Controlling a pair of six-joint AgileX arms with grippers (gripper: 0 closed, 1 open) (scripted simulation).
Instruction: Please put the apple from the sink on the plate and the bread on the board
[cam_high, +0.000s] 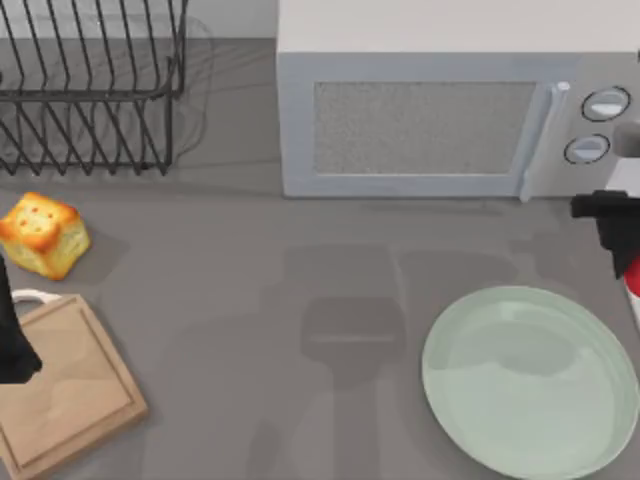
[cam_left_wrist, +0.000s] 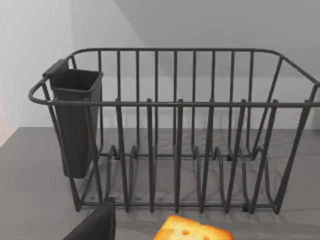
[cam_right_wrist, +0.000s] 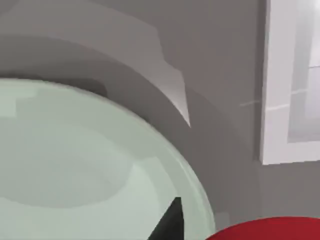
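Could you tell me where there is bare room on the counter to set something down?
The widest free patch is the grey counter between the board and the plate, in front of the microwave. The left edge is crowded: bread, board and dish rack sit close together.

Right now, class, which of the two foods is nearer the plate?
The apple, the red lump at the right tool by the plate's rim; the bread sits far left.
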